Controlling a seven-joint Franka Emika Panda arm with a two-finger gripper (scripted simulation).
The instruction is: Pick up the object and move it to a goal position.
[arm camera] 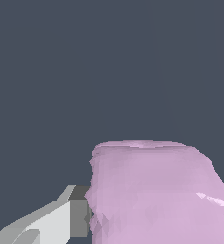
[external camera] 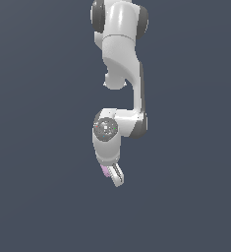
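Note:
The pale pink block (arm camera: 156, 190) fills much of the wrist view, close to the camera, with one white and grey finger (arm camera: 66, 217) pressed against its side. In the exterior view only a sliver of the pink block (external camera: 106, 171) shows beside the white fingers of my gripper (external camera: 114, 176), which points down at the end of the white arm (external camera: 119, 49). The gripper is shut on the block. Only a sliver of the other finger shows beside the block in the wrist view.
A plain dark blue-grey surface (external camera: 38, 147) fills the background in both views. No other object shows.

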